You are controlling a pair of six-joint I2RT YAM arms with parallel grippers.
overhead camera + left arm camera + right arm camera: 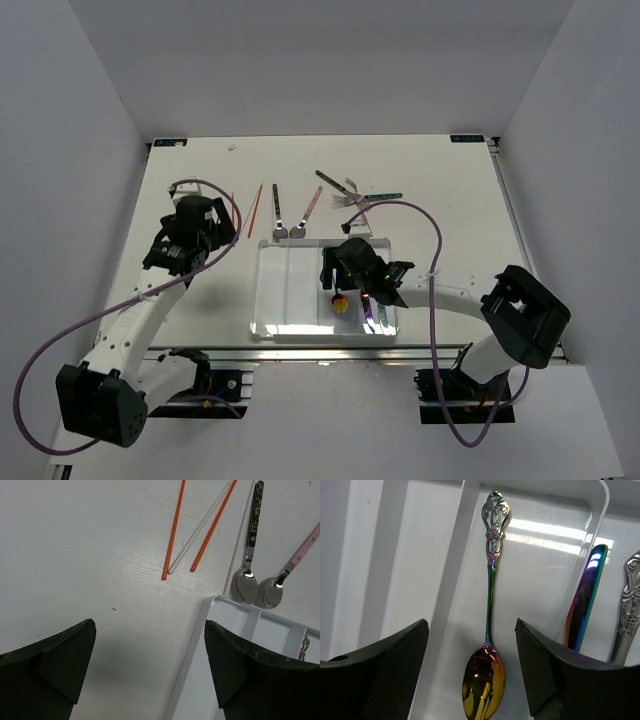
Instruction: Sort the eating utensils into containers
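Note:
My right gripper (471, 625) (345, 270) is open over the clear tray (262, 290). An iridescent spoon (489, 630) (341, 303) lies flat in a compartment between its fingers, just let go. One compartment to the right lie an iridescent knife (585, 600) and a silver handle (627, 605). My left gripper (150, 624) (218, 238) is open and empty above the table by the tray's far left corner (200, 630). Two red-orange chopsticks (173, 530) (212, 530), a dark-handled spoon (252, 535) and a pink-handled spoon (295, 555) lie on the table beyond the tray.
More utensils, among them a fork (352, 190) and a teal-handled piece (383, 196), lie just right of the table's middle. Purple cables (425, 215) arc over both arms. White walls close in the table on three sides.

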